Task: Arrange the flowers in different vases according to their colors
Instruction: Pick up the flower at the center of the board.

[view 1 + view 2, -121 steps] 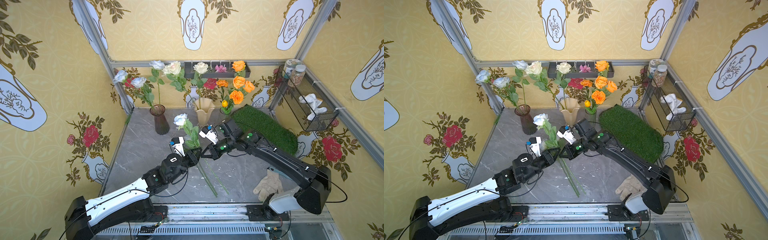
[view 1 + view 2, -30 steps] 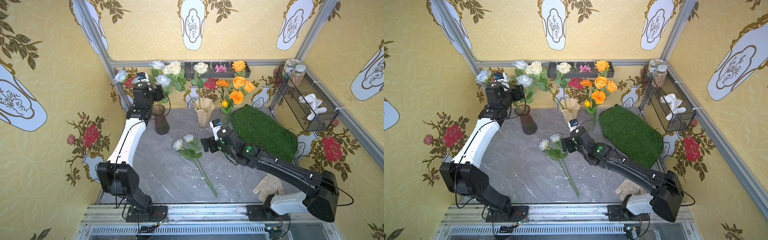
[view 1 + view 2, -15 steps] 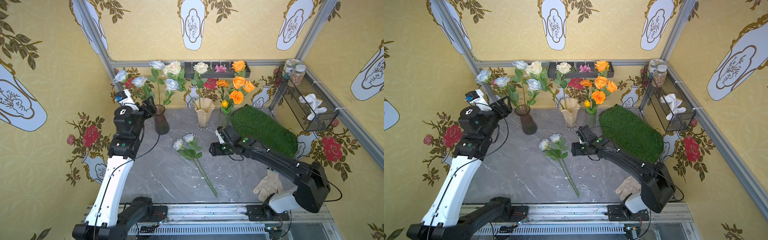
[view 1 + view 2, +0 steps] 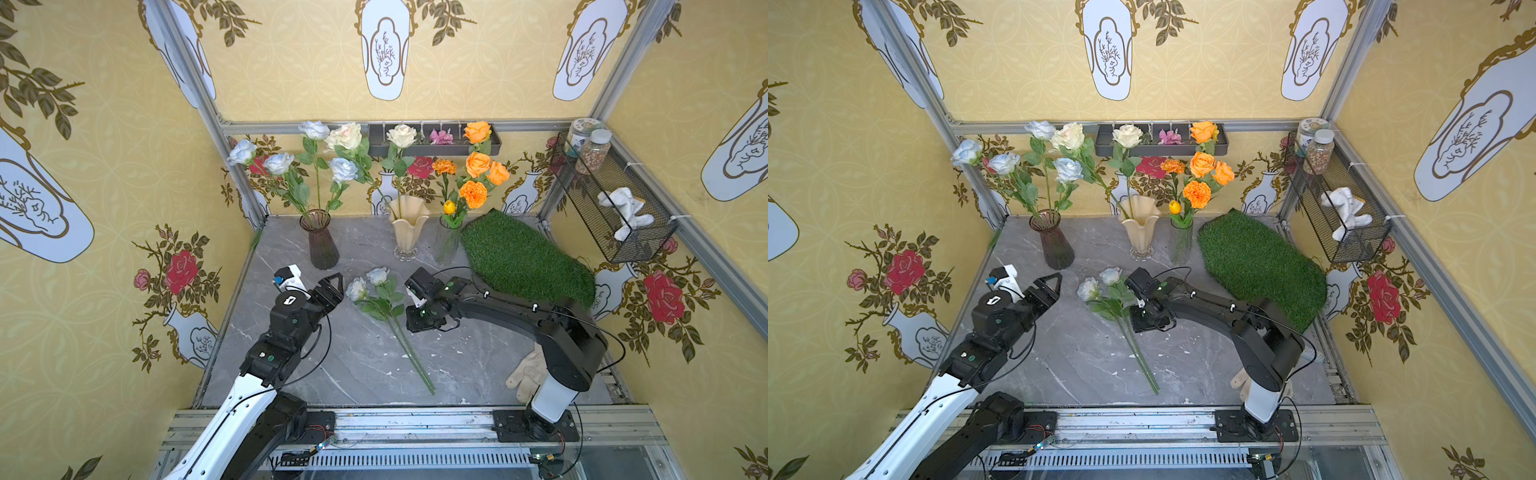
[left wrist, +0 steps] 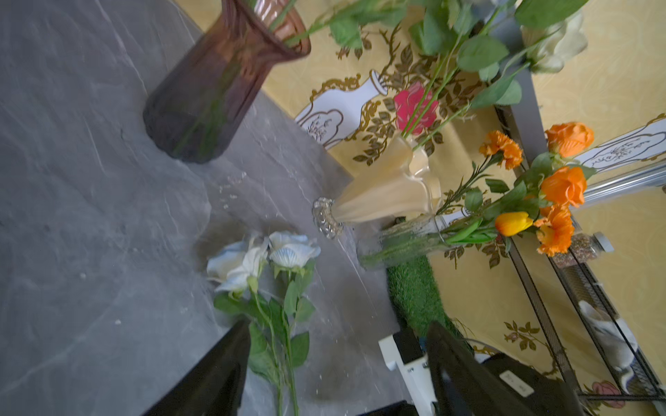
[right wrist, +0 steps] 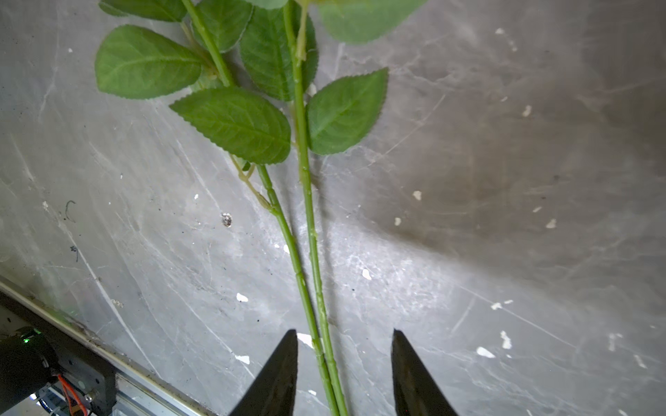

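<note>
Two pale blue-white flowers (image 4: 356, 288) lie side by side on the grey table, and their stems (image 6: 306, 230) run toward the front edge. My right gripper (image 6: 344, 342) points down over those stems, open, with a fingertip on each side and neither touching. Left of the blooms hovers my left gripper (image 4: 334, 284), open and empty; the left wrist view also shows it (image 5: 338, 326). At the back stand the vases. The purple-brown vase (image 4: 320, 243) holds pale blue roses. Cream roses fill the cream vase (image 4: 408, 232). The clear vase (image 4: 449, 247) holds orange blooms.
A green turf mat (image 4: 523, 257) covers the back right of the table. A work glove (image 4: 528, 374) lies by the right arm's base. On the right wall hangs a wire basket (image 4: 615, 208), and a dark tray (image 4: 432, 143) sits on the back wall.
My left arm has swung away from the purple-brown vase to hover beside the lying blooms. My right gripper has lowered over the stems and its jaws have opened.
</note>
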`<action>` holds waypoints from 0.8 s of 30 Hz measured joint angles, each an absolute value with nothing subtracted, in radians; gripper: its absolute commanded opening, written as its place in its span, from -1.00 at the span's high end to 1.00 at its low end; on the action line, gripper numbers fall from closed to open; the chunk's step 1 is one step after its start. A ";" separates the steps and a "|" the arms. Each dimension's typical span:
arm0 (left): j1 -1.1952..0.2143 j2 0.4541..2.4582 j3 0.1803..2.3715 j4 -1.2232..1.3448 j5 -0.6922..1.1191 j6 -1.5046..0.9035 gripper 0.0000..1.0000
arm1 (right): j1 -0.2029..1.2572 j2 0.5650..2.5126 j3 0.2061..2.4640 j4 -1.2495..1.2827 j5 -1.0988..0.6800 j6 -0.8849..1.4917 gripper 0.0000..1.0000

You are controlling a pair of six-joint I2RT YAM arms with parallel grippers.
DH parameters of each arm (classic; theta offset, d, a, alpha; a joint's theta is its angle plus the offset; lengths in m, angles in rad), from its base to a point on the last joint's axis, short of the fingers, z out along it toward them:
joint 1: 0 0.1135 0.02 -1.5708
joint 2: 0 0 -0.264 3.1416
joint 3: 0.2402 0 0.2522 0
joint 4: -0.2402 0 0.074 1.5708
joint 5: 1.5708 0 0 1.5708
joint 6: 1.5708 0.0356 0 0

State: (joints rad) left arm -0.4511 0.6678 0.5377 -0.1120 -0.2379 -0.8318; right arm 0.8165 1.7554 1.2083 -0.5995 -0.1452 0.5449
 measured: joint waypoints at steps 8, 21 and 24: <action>-0.591 0.667 0.378 0.047 -0.348 -0.982 -0.67 | 0.867 1.869 1.277 -0.598 -0.096 0.564 0.36; -0.595 0.677 0.351 0.133 -0.363 -1.014 -0.83 | 0.897 1.965 1.317 -0.595 -0.067 0.572 0.60; -0.595 0.698 0.352 0.147 -0.358 -1.014 -0.93 | 0.897 1.971 1.315 -0.596 -0.054 0.571 0.74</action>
